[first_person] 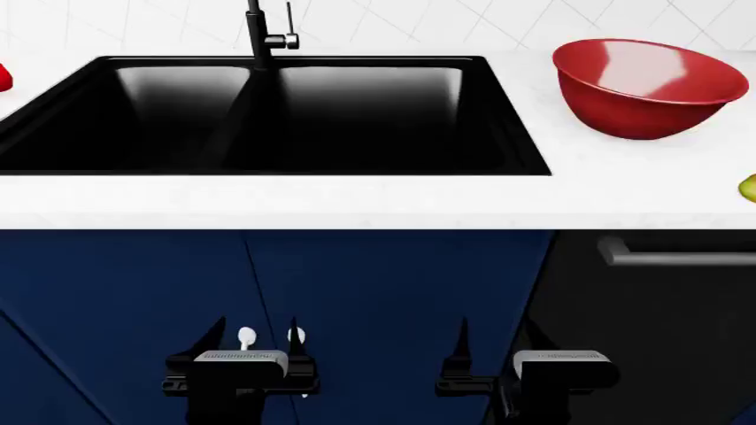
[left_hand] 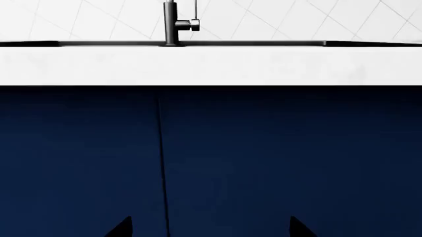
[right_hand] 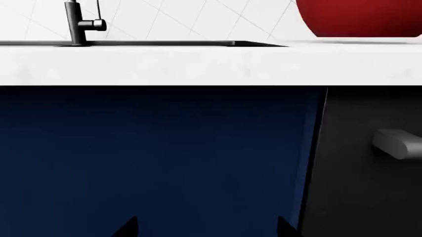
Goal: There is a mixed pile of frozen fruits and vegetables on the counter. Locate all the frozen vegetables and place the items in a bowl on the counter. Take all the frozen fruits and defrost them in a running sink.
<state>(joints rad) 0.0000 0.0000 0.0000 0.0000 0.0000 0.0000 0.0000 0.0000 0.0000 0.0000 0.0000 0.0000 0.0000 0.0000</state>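
The black double sink [first_person: 272, 115] is set into the white counter [first_person: 354, 199], with its tall black faucet [first_person: 262, 35] behind it. A large red bowl [first_person: 650, 84] stands on the counter to the sink's right and also shows in the right wrist view as the bowl [right_hand: 359, 19]. My left gripper [first_person: 254, 338] and right gripper [first_person: 498, 341] hang open and empty below counter height, facing the cabinet fronts. Their tips show as left gripper [left_hand: 211, 228] and right gripper [right_hand: 206, 228]. A red sliver [first_person: 3, 78] and a yellow-green sliver [first_person: 748, 188] at the view's edges are too cut off to name as frozen fruits or vegetables.
Dark blue cabinet doors [first_person: 354, 292] fill the space under the counter. A black appliance front with a grey bar handle [first_person: 674, 257] sits to their right, near my right arm. White tiled wall [first_person: 390, 18] runs behind the counter.
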